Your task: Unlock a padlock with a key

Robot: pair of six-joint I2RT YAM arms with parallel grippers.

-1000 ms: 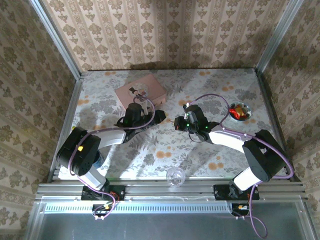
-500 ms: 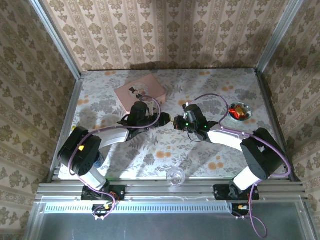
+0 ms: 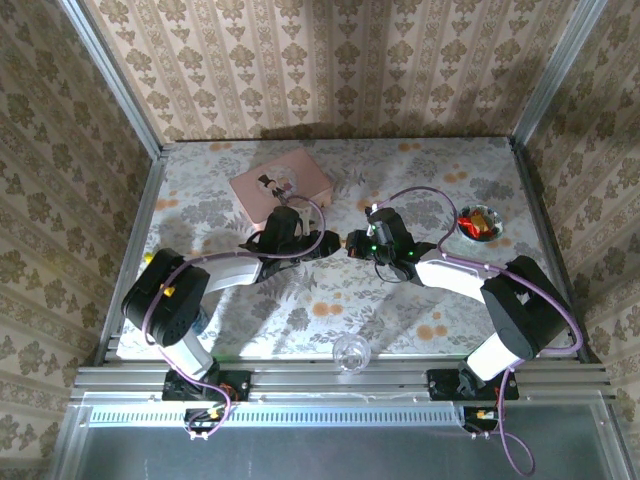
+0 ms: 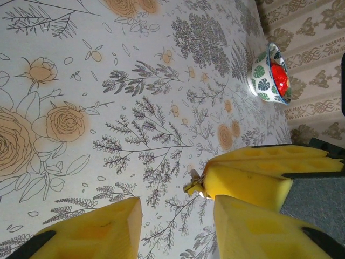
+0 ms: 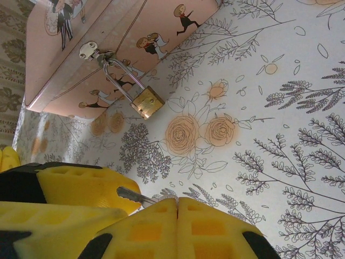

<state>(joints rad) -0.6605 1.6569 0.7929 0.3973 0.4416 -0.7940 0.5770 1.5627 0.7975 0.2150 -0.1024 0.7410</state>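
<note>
**Key pinched at the right, padlock still on the box**

From the top camera I see the two arms meeting tip to tip near the middle of the floral-clothed table [image 3: 450,170]. The left gripper [image 3: 325,240] sits just at 9 o'clock of the right gripper [image 3: 352,243]. The flat pink picture-lidded box [image 3: 280,183] lies at 11 o'clock of them. A small patterned bowl with red contents [image 3: 478,222] is off at 3 o'clock, and a clear glass ball [image 3: 350,352] rests near the front edge at 6 o'clock. I cannot make out the padlock from up here.

On the left wrist camera, my left gripper [image 4: 175,216] stands spread, with cloth showing in the wide gap between its yellow fingers [image 4: 91,232]. The right gripper's yellow pads [image 4: 253,172] reach in from 4 o'clock, and the tip of a small silvery key [image 4: 194,186] pokes out of them. The bowl [image 4: 272,73] is at 2 o'clock.

On the right wrist camera, my right gripper [image 5: 178,202] is pressed together on the key [image 5: 133,196], whose blade juts out towards 9 o'clock. The blade passes over another yellow finger [image 5: 81,186]. The tiny brass-gold padlock [image 5: 146,102] hangs at 11 o'clock. Its thin shackle is looped through the silvery hasp [image 5: 89,50] on the wall of the box [image 5: 156,27], and its body lies at the foot of that wall. It is well apart from the key.
</note>
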